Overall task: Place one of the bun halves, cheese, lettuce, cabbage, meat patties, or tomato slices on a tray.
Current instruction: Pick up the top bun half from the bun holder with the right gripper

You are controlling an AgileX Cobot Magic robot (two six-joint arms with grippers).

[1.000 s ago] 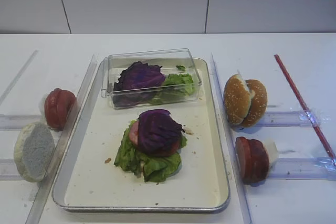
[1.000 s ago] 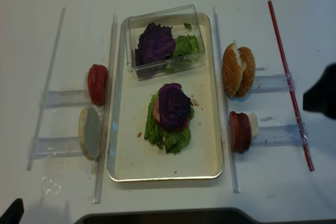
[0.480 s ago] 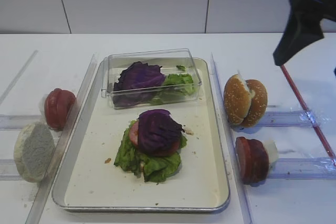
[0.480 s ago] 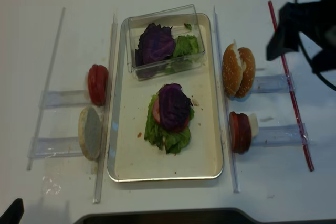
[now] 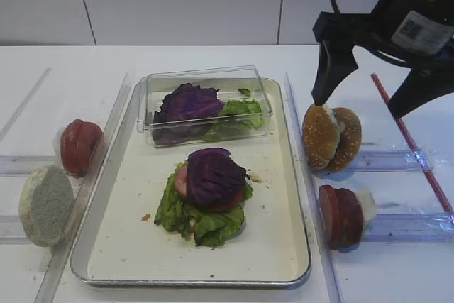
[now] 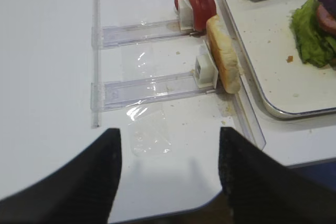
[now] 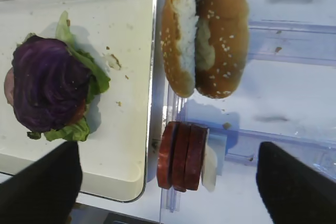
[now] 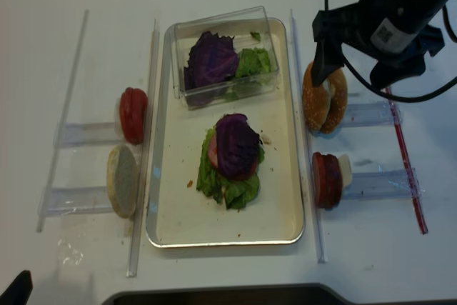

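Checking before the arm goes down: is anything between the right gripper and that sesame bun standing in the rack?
Nothing visible. The right gripper, open, hangs above the sesame bun, which stands on edge in its clear rack beside the tray, with open air between them.

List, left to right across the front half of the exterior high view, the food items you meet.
Pale bun half → red slices → lettuce and cabbage stack on the tray → sesame buns, with the red patties in front of them.
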